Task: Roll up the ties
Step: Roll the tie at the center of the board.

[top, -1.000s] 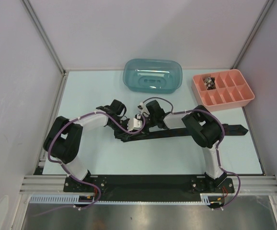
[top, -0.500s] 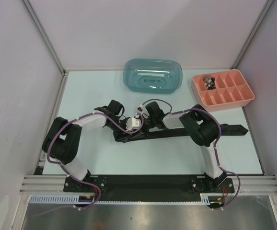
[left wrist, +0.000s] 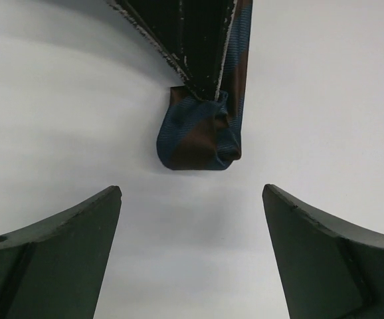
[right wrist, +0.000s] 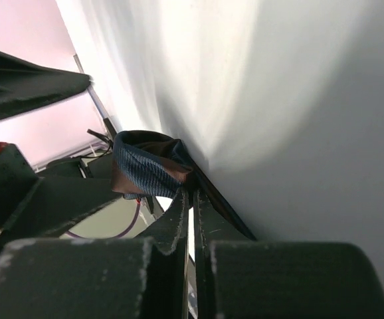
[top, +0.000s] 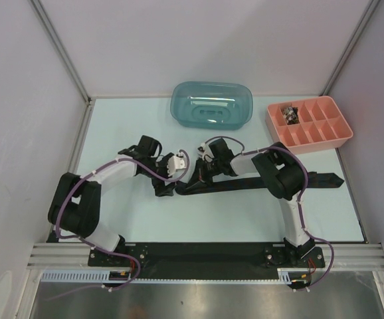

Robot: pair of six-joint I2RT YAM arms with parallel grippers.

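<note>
**Left pincer lets go of the tie's curled end and backs away**

A moment ago the left pincer (left wrist: 192, 193) was crowded against the right pincer (top: 195, 181) over the near end of the long dark fabric necktie (top: 245, 184). Now the left arm (top: 112, 169) has lifted a little. Its pincer stands released, fingers (left wrist: 59, 252) spread wide with only the pale tabletop (top: 245, 219) between them.

Just ahead of it sits the tie's small curled end (left wrist: 198, 136), striped blue and brown up close and seemingly only a turn or so thick. The right pincer is clenched on the tie just behind that curl, its jaws pressed flat together. The rest of the tie lies flat across the middle of the tabletop. It runs under the right arm (top: 282, 176) to its pointed tip (top: 338, 178) near the right edge.

The roll looks barely begun. The release reads as a pause to take a fresh hold. Until then the loose curl depends on the right pincer alone and could spring open.
</note>
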